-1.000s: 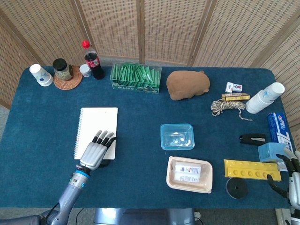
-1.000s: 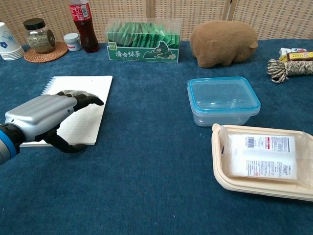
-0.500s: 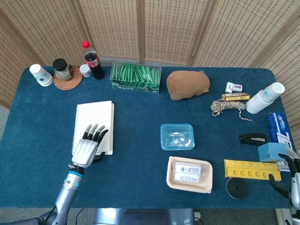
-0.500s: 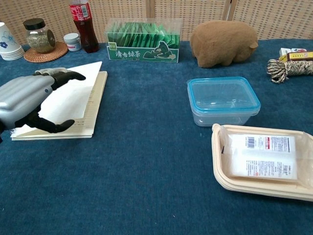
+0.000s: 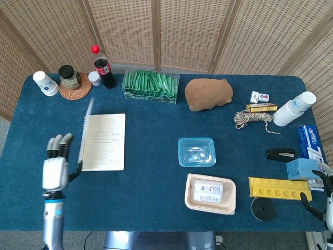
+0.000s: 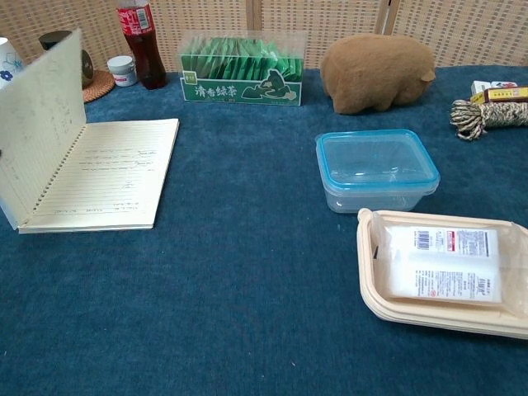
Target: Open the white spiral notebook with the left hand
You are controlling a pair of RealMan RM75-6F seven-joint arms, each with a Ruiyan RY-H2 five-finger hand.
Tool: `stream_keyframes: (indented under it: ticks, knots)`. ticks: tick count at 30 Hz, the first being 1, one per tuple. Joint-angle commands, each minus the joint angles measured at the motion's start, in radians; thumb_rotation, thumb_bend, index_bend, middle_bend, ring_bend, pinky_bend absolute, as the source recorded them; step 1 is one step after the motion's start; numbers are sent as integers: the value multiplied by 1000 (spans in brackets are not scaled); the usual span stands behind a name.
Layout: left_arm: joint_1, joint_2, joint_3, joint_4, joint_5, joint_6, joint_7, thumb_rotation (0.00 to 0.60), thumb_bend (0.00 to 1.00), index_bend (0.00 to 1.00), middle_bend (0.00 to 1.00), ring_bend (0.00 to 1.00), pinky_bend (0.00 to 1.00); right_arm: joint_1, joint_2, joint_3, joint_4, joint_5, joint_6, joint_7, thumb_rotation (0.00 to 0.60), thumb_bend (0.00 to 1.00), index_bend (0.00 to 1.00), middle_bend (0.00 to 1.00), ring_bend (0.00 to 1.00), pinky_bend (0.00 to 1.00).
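Observation:
The white spiral notebook (image 5: 104,141) lies open on the left of the blue table, showing a lined, handwritten page (image 6: 103,173). Its cover (image 5: 85,130) stands almost upright along the spiral edge, and it rises at the left in the chest view too (image 6: 41,124). My left hand (image 5: 55,169) is just left of the cover, fingers straight and close together. Its thumb reaches toward the cover's lower edge, and the palm holds nothing. The chest view does not show this hand. My right hand (image 5: 323,194) sits at the table's near right corner, partly cut off, fingers apart and holding nothing.
Behind the notebook stand a cola bottle (image 5: 103,66), a jar on a coaster (image 5: 70,78), paper cups (image 5: 45,83) and a green tea box (image 5: 151,86). A clear blue-lidded container (image 5: 196,151), a beige food tray (image 5: 210,194) and a brown plush (image 5: 208,94) lie to the right.
My left hand lifted the cover from flat on the notebook and swung it left to near upright. The hand moved left off the page, which now lies bare. The right hand barely moved.

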Motion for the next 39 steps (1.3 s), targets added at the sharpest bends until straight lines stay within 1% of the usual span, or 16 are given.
stream_keyframes:
  ticks: [1, 7, 11, 15, 19, 23, 24, 27, 28, 33, 39]
  knots:
    - [51, 61, -1, -42, -45, 28, 0, 600, 366, 176, 121, 0, 0, 2, 0, 2, 1, -4, 1, 1, 600, 306, 234, 166, 56, 122]
    - [123, 186, 27, -113, -135, 13, 43, 600, 366, 174, 85, 0, 0, 7, -2, 2, 2, -11, -4, 3, 600, 306, 234, 166, 56, 122]
    - [147, 242, 43, -145, -142, 9, 39, 600, 366, 173, 84, 0, 0, 12, -3, 2, -1, -17, -9, -2, 600, 306, 234, 166, 56, 122]
    - [160, 283, 62, -164, -103, 19, 15, 600, 365, 175, 84, 0, 0, 20, -2, 5, -9, -23, -15, -10, 600, 306, 235, 166, 56, 122]
    - [167, 350, 110, -196, -19, 4, -40, 600, 366, 179, 78, 0, 0, 34, 2, 0, -26, -22, -44, -33, 600, 306, 234, 166, 56, 122]
    - [173, 410, 157, -223, 39, -15, -52, 600, 366, 187, 77, 0, 0, 45, 3, -4, -46, -12, -73, -58, 600, 305, 233, 165, 56, 121]
    - [175, 431, 177, -231, 63, -23, -55, 600, 367, 198, 81, 0, 0, 48, 2, -4, -52, -8, -82, -66, 600, 305, 232, 163, 55, 122]
    - [179, 457, 201, -249, 95, -30, -78, 600, 365, 249, 102, 0, 0, 54, 0, -6, -58, -5, -96, -79, 600, 306, 227, 152, 42, 122]
    - [184, 470, 215, -255, 119, -28, -101, 600, 366, 262, 108, 0, 0, 59, -1, -8, -63, -3, -106, -88, 600, 305, 226, 149, 39, 122]
    - [204, 481, 227, -249, 146, -7, -136, 600, 366, 269, 116, 0, 0, 72, -10, -8, -71, -7, -120, -105, 600, 305, 226, 149, 39, 121]
    - [210, 480, 229, -252, 137, -25, -133, 600, 366, 269, 119, 0, 0, 80, -14, -10, -74, -12, -127, -111, 600, 304, 227, 149, 39, 121]
